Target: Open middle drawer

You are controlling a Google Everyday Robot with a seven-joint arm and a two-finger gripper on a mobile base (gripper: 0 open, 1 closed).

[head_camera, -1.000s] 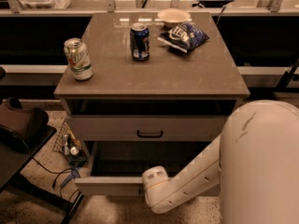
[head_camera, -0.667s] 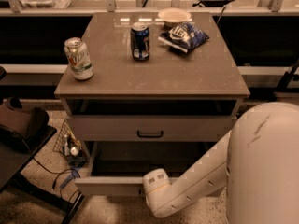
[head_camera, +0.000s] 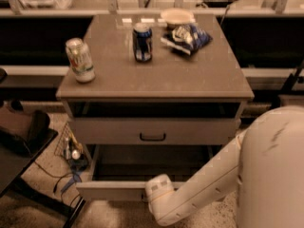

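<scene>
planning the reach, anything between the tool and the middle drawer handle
Nothing visible blocks the handle of the middle drawer. The tool is low, at the front of the pulled-out bottom drawer, which juts out below it.

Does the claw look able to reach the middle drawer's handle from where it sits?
Probably yes. The claw sits low against the pulled-out bottom drawer front, just below the handle, and nothing covers the middle drawer front.

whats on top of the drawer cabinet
A pale can, a blue can, a chip bag and a bowl whose inside is hidden. The gripper is low at the bottom drawer front.
</scene>
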